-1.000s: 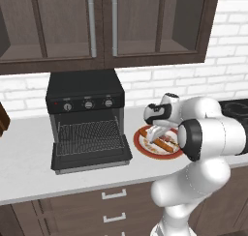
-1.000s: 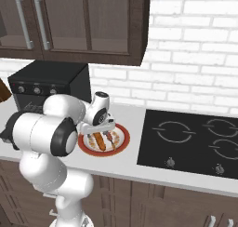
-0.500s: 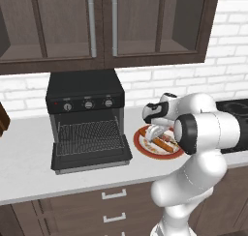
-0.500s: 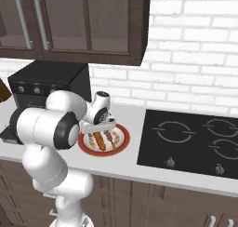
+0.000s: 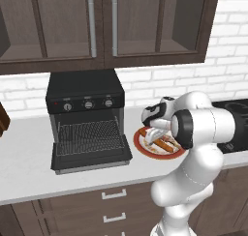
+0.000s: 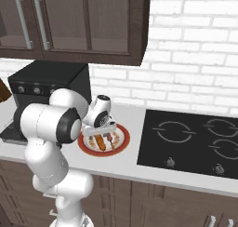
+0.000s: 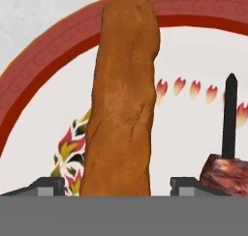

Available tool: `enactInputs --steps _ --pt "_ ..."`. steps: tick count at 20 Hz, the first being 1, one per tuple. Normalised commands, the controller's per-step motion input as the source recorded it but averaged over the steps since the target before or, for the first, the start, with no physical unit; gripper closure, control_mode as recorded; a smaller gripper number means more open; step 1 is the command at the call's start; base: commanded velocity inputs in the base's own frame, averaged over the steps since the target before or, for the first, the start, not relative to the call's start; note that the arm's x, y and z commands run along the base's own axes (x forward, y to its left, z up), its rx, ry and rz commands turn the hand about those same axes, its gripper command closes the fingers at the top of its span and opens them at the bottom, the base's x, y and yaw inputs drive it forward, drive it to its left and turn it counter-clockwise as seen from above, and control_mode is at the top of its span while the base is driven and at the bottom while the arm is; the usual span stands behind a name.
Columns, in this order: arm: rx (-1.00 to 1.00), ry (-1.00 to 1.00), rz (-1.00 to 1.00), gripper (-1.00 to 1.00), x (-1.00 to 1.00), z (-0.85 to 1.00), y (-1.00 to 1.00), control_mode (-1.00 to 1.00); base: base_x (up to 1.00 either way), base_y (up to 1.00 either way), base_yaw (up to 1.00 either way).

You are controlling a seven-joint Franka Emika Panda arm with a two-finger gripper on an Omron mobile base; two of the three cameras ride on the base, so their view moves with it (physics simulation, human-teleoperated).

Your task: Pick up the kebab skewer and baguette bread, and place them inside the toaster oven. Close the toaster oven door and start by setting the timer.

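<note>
One toaster oven stands on the tabletop, with one door dropped open at its front and one wire rack inside. Three round knobs sit in a row across its face. One red-rimmed plate lies on the tabletop, and it carries one baguette bread and one kebab skewer. One black cooktop shows three ring burners and two small dials at its front edge. Above, two long cabinet handles hang side by side. Below the tabletop, three drawer pulls are visible. One robot arm is present.
</note>
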Motion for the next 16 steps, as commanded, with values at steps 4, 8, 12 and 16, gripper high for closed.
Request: enactInputs --steps 4,8,12,16 --pt "0.00 0.00 0.00 1.00 0.00 -0.03 0.00 -1.00 0.00 0.00 0.00" --pt "0.00 -0.01 0.00 1.00 0.00 0.07 0.00 -1.00 0.00 0.00 0.00" --pt "-0.01 -0.17 0.00 1.00 -0.28 0.58 0.02 -1.00 0.00 0.00 0.00" --pt "-0.03 -0.07 0.00 1.00 -0.55 0.89 0.01 -1.00 0.00 0.00 0.00"
